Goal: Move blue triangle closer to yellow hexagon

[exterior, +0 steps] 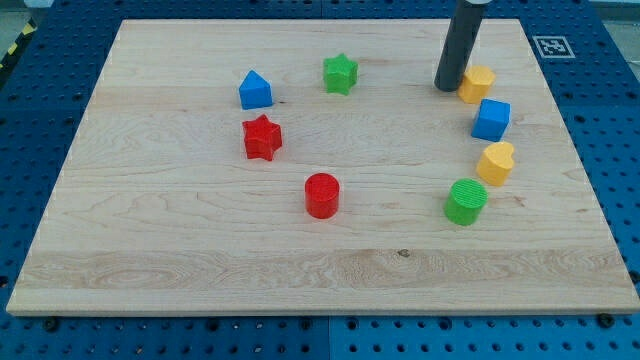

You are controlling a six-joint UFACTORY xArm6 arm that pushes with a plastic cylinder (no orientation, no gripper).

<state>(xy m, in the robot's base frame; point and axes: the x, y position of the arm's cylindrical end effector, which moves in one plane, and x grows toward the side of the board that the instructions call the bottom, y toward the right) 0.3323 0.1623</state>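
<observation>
Here, my tip [448, 87] just left of yellow hexagon [477, 84], no hand showing, blue triangle [255, 90] well apart.

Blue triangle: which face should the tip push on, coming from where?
Push the blue triangle on its left face, driving rightward toward the yellow hexagon. My tip sits beside the hexagon, so it must circle round; the green star lies near the path.

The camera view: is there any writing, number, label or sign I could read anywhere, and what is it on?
No readable words or numbers anywhere.
Black-and-white square marker at the wooden board's top right corner: a coded pattern, not text.
Blocks, such as the blue triangle and yellow hexagon, and my tip: no markings.
</observation>
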